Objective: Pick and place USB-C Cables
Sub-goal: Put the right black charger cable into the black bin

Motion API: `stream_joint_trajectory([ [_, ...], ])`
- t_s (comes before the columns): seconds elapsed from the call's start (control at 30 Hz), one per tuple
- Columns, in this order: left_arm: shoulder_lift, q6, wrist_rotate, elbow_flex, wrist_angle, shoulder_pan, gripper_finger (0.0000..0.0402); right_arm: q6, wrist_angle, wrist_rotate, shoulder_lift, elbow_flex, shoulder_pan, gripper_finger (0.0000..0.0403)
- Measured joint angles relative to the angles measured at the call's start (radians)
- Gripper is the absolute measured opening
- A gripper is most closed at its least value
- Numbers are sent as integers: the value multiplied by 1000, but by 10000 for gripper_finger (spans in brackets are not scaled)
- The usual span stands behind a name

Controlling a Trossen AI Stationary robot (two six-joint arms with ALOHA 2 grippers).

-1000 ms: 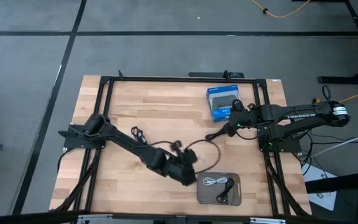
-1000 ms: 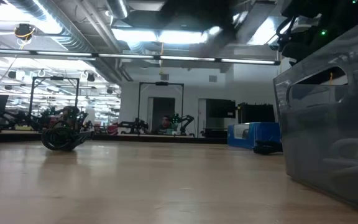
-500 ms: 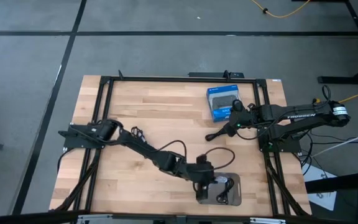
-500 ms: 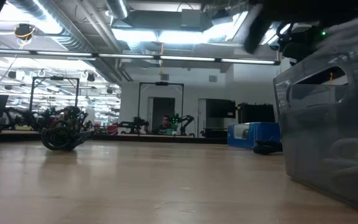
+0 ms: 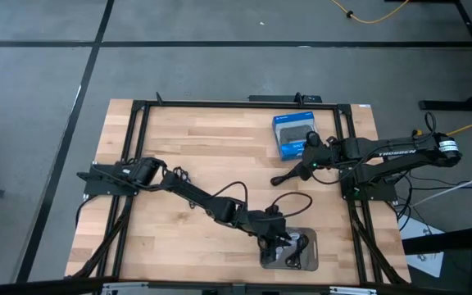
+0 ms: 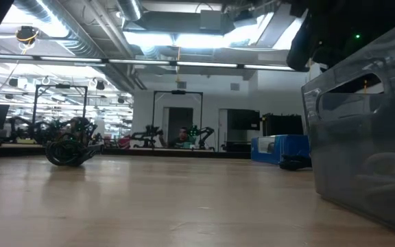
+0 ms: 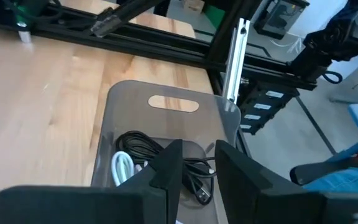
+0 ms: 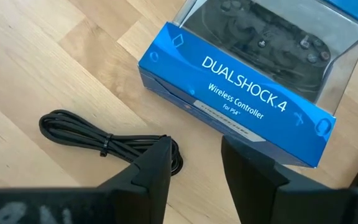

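My left gripper [image 5: 283,242] hangs over the grey tray [image 5: 308,264] near the table's front edge, part open and empty. In the tray lie a white cable [image 7: 122,168] and a black cable [image 7: 140,145]. My right gripper [image 5: 299,171] is open and low over the table, in front of the blue box [image 5: 294,135]. Its fingers [image 8: 157,165] stand just short of a tied black cable [image 8: 95,140] lying flat on the wood. One more black cable [image 5: 181,174] lies at the table's left and also shows in the low view [image 6: 69,149]. My left gripper hovers above the black cable bundle [image 7: 197,171] with its two fingers, which slant down from the table's left. My own fingers hide part of the bundle. The black cable lies in the tray, beyond the fingertips.
The blue DualShock controller box [image 8: 247,93] stands at the far right of the table. A black metal frame [image 5: 142,106] runs round the table's edges, with a post [image 7: 234,59] just beyond the tray. Bare wood lies between the arms [image 5: 220,147].
My left gripper has swung toward the table's right and near edges, from the bare wood left of the tray to over the tray's inside.
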Motion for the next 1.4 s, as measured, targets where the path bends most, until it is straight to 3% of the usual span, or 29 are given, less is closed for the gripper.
stream_joint_trajectory([
  [0.13, -42, 0, 31, 0, -76, 20, 87, 0, 0, 0, 0, 0, 0, 145],
  [0.47, -213, 8, -41, 1, -563, 40, 87, 0, -4, 0, 0, 0, 0, 145],
  [0.83, -364, 81, -294, 2, -1095, 40, 87, 4, 32, -7, 0, 0, 0, 145],
  [0.97, -388, 187, -299, 1, -1317, 40, 87, 2, 113, -7, 0, 0, 0, 145],
  [1.17, -398, 138, -304, -2, -1568, 40, 87, 3, 166, -7, 0, 0, 0, 145],
  [1.3, -460, 64, -332, -102, -1645, 28, 87, -22, 233, 6, 0, 0, 0, 145],
  [1.4, -580, -29, -345, -276, -1575, 17, 87, -71, 273, 10, 0, 0, 0, 145],
])
